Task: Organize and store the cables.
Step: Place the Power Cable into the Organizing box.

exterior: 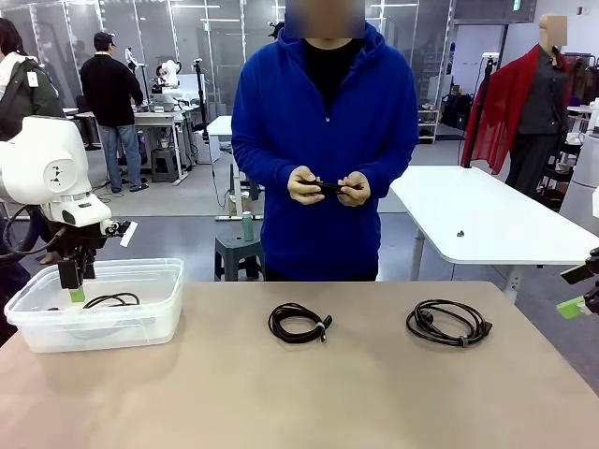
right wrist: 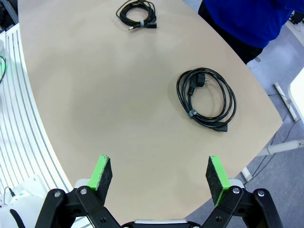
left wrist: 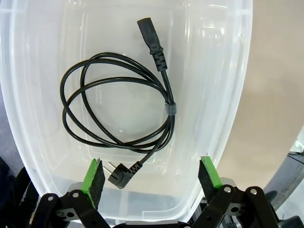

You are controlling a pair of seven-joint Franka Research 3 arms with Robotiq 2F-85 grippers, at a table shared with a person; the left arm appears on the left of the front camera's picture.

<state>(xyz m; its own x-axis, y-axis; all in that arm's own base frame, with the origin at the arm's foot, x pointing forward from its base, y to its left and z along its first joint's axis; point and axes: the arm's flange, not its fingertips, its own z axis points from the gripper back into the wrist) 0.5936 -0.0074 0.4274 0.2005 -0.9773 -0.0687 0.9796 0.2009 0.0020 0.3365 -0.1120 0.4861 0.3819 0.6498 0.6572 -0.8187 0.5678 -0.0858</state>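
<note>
One coiled black cable with a power plug lies inside the clear plastic bin at the table's left. My left gripper hangs open just above that bin; its green pads frame the cable's plug end. Two more coiled cables lie on the tan table: a small one at the middle and a larger one to its right, also seen as cable and cable. My right gripper is open over bare table at the right edge. The person's hands hold another small black cable.
The person in a blue hoodie stands at the table's far side. A white table sits behind on the right. Bare tan tabletop spreads in front of the coils.
</note>
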